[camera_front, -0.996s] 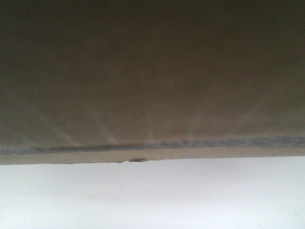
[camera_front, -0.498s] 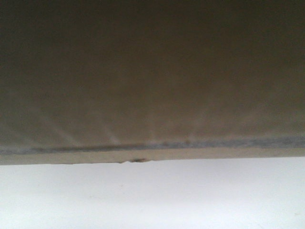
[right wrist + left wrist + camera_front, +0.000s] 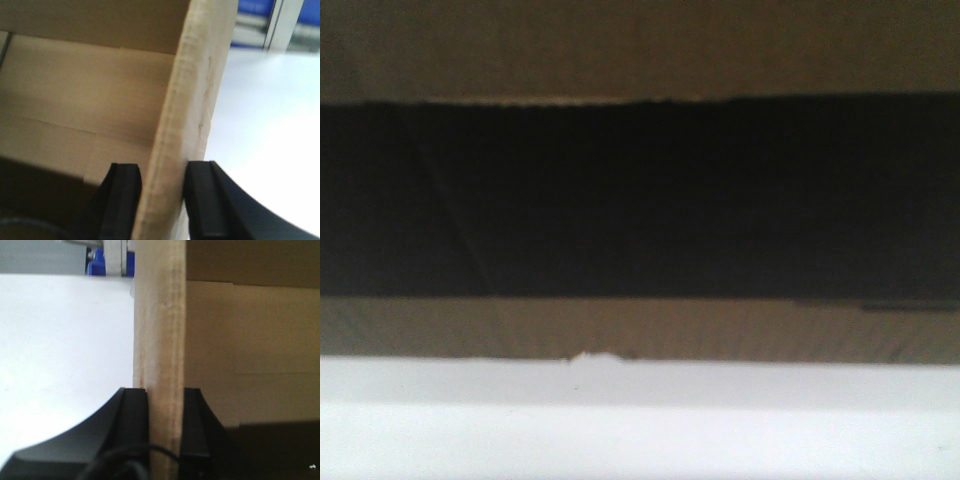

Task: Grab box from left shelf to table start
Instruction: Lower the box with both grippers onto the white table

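The brown cardboard box [image 3: 640,325] fills the front view, its wide black panel [image 3: 640,200] facing the camera and its lower edge just above the white table [image 3: 640,430]. My left gripper [image 3: 165,392] is shut on the box's left wall [image 3: 160,315], one black finger [image 3: 135,410] outside and one inside. My right gripper [image 3: 161,170] is shut on the box's right wall [image 3: 200,75] in the same way, with its outer finger [image 3: 202,185] on the table side. The box's open inside shows in both wrist views.
The table also shows left of the box in the left wrist view [image 3: 60,340] and right of it in the right wrist view [image 3: 270,125]. Blue bins [image 3: 97,262] and a metal shelf post [image 3: 277,22] stand beyond the table's far edge.
In the front view the plain brown face with a grey seam has given way to the black printed panel. The box's lower edge sits slightly lower in the frame.
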`<state>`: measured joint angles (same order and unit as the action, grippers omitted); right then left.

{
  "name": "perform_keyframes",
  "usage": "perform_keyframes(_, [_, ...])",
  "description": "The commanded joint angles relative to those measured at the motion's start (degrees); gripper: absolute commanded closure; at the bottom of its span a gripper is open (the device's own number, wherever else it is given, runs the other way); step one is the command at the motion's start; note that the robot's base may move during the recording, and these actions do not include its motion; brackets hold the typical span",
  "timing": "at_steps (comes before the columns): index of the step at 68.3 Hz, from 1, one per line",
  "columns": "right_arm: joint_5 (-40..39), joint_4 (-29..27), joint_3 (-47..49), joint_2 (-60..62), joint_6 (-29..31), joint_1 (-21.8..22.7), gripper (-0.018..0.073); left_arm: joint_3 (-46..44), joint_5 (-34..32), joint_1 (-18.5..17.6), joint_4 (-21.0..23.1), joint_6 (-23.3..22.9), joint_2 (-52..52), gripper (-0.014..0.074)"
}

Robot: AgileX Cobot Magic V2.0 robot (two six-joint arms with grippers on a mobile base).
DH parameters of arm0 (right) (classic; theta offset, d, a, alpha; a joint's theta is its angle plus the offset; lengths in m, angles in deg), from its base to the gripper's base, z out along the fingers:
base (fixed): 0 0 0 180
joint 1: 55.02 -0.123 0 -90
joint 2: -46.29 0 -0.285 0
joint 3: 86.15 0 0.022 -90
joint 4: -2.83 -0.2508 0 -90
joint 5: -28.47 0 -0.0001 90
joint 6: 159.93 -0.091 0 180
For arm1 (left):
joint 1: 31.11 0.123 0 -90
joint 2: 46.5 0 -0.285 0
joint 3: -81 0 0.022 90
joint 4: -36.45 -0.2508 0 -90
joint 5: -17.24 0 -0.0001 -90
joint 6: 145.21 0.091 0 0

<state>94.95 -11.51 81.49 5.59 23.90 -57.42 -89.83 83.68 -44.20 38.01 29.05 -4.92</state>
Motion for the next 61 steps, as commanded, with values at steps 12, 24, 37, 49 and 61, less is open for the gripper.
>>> perform_keyframes(12, [-2.65,1.79,5.75,-15.07,0.31,0.11,0.0499,-2.98,-7.48,-0.37,-6.97,-0.6,10.23,0.0688])
perform_keyframes(24, [-7.16,1.79,5.75,-22.83,0.31,0.11,0.0499,-2.98,-8.85,-0.37,-6.97,-0.6,18.57,0.0688])
perform_keyframes(37, [-13.14,1.84,5.75,-29.88,0.74,0.11,0.0499,-2.98,-13.06,-0.37,-6.97,-0.6,27.44,0.0688])
perform_keyframes(49, [-15.69,1.84,5.65,-34.73,1.82,0.11,0.0499,-2.98,-14.94,-0.37,-6.97,-0.6,33.53,0.0688])
perform_keyframes(61, [-16.82,1.89,5.65,-38.63,2.29,0.11,0.0499,-2.98,-15.32,-0.37,-6.97,-0.75,37.84,0.0688])
